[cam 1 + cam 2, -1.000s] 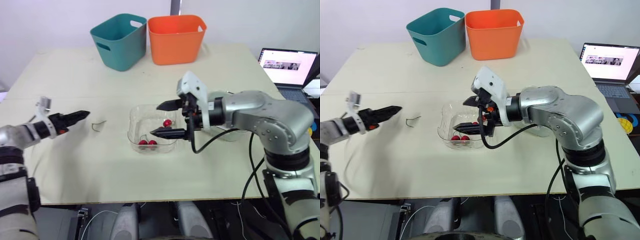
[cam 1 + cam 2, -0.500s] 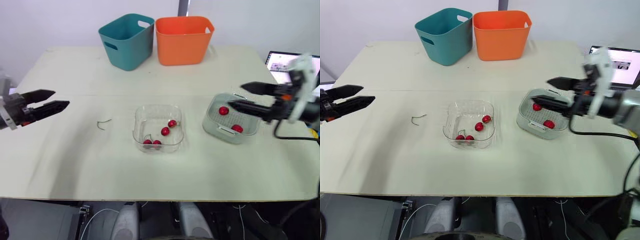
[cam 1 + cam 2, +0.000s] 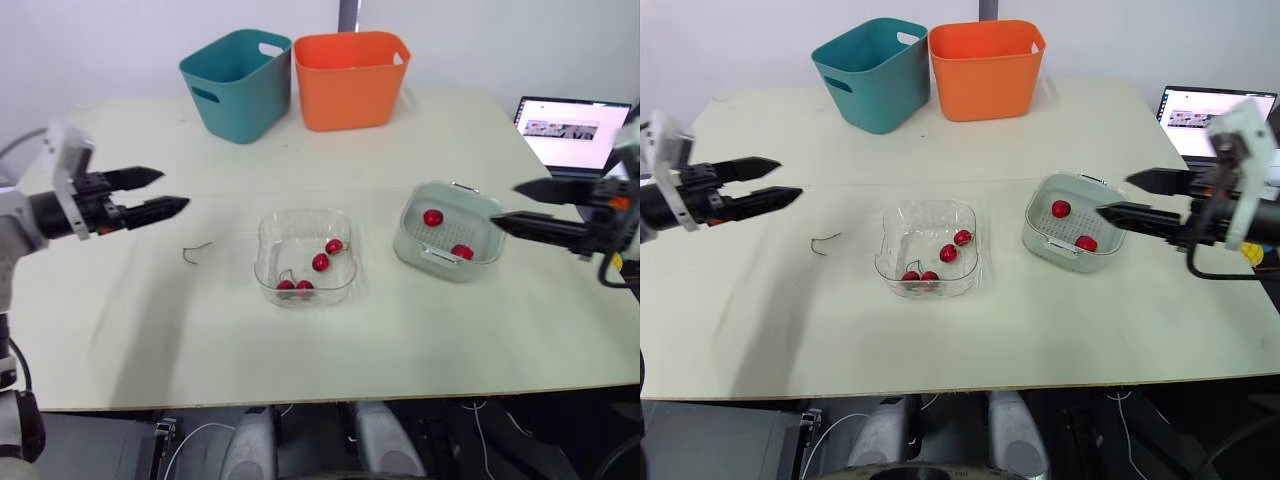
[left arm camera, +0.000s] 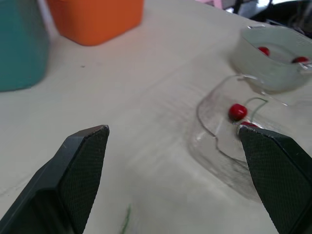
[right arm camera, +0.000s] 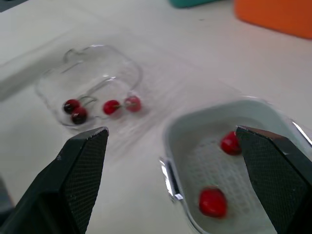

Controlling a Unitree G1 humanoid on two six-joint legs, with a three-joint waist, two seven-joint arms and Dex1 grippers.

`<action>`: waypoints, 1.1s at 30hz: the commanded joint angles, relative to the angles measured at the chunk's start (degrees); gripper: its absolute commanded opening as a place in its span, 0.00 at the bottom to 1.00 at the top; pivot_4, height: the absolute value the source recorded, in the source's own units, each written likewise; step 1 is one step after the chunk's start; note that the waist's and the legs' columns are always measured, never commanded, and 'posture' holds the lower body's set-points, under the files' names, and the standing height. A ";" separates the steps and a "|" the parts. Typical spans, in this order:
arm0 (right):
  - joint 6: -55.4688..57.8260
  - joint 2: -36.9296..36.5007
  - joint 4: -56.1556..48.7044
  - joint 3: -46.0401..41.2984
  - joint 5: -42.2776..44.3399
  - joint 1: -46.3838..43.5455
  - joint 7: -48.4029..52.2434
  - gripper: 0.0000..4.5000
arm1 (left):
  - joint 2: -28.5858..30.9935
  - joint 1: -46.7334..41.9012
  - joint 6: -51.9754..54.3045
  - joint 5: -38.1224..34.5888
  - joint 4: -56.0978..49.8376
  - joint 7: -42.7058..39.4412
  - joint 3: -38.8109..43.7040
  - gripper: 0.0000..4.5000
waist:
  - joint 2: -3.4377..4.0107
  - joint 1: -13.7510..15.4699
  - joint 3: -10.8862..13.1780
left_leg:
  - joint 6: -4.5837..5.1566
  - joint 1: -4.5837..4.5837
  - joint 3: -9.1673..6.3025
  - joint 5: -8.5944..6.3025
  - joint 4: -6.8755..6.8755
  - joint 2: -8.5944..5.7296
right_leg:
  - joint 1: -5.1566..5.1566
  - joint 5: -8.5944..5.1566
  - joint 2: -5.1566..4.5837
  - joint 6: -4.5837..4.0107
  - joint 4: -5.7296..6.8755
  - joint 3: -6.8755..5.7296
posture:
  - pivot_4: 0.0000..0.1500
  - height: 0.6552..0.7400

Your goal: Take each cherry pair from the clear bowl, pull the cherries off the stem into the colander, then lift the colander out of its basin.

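The clear bowl [image 3: 272, 262] sits mid-table with several red cherries [image 3: 320, 262] in it, two of them still joined by a stem [image 3: 295, 285]. To its right stands the pale green basin [image 3: 405, 246] with the colander [image 3: 447, 236] inside, holding two loose cherries [image 3: 432, 217]. My right gripper [image 3: 505, 204] hovers open just right of the colander, holding nothing. My left gripper [image 3: 172, 189] is open and empty, above the table far left of the bowl. A bare stem [image 3: 197, 248] lies on the table between my left gripper and the bowl.
A teal bin [image 3: 238, 80] and an orange bin [image 3: 350, 75] stand side by side at the back of the table. An open laptop [image 3: 572, 130] sits off the table's right edge, behind my right arm.
My right gripper has pulled back from over the clear bowl to the right of the colander. My left gripper's fingers have stayed apart.
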 commanded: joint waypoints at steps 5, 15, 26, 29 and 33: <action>-8.30 10.49 0.22 31.75 -15.26 -24.06 2.28 1.00 | 0.29 -7.17 2.11 -1.89 -5.50 -8.09 -7.53 0.99 | 0.01 -0.68 0.01 | 0.00 -0.05 0.01 0.00 -0.02 -0.01 | -0.08 -0.01 0.00 0.01 -0.03 0.00 | 1.00 1.00; -30.86 23.00 19.33 57.13 -42.89 -35.28 10.55 0.49 | 1.93 -6.05 1.72 -1.02 -9.30 -10.63 -8.98 1.00 | 0.01 -0.66 0.01 | 0.01 -0.13 0.00 0.00 0.08 -0.02 | -0.14 0.00 -0.01 0.07 0.03 0.01 | 1.00 1.00; -32.82 30.73 27.84 59.10 -49.24 -37.43 23.39 0.49 | 0.41 -1.60 3.96 -4.04 -14.19 -4.51 -5.13 1.00 | 0.01 -0.59 0.01 | 0.01 -0.14 -0.10 0.00 0.08 -0.03 | -0.14 0.17 -0.01 0.18 0.13 -0.05 | 1.00 1.00; -34.40 32.93 30.14 59.28 -51.01 -37.49 23.48 0.49 | -0.04 -0.92 3.53 -4.03 -14.40 -3.85 -4.89 1.00 | 0.01 -0.74 0.01 | 0.01 -0.08 -0.11 0.01 0.07 -0.02 | -0.13 0.16 0.01 0.19 0.19 -0.06 | 1.00 1.00; -38.58 36.03 35.26 59.37 -54.26 -37.73 22.39 0.64 | -0.80 -0.63 2.86 -3.89 -14.30 -3.04 -5.02 1.00 | 0.01 -0.64 0.01 | 0.00 -0.08 -0.15 0.01 0.07 -0.01 | -0.12 0.16 0.03 0.18 0.21 -0.09 | 1.00 1.00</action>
